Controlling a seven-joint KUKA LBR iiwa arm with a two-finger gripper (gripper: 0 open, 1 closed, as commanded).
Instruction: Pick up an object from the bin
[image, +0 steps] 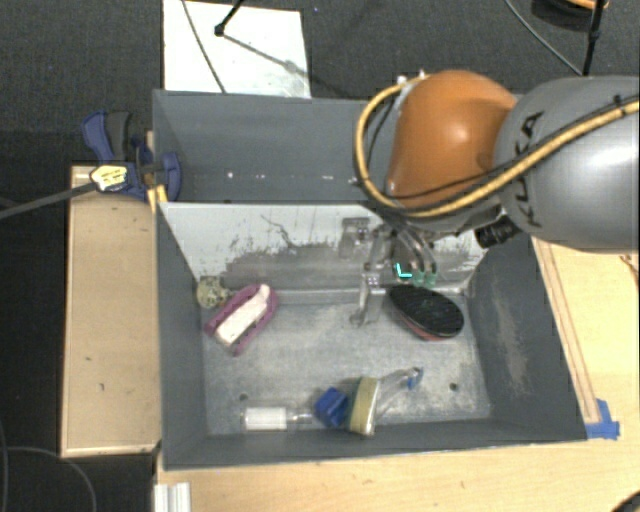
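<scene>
My gripper (392, 297) is low in the back right part of the bin and stands open. Its left finger (363, 300) reaches down to the floor just left of a black oval brush-like thing (430, 313). The other finger sits at that thing's upper edge, partly hidden. Nothing is between the fingers. A pink and white block (241, 316) lies tilted well to the left, with a small olive ball (209, 292) beside it.
Along the front wall lie a clear bottle with a white cap (268, 418), a blue piece (332, 406), an olive-gold piece (363, 408) and a clear tube with a blue tip (403, 383). The arm's orange cover and cables hang over the back right.
</scene>
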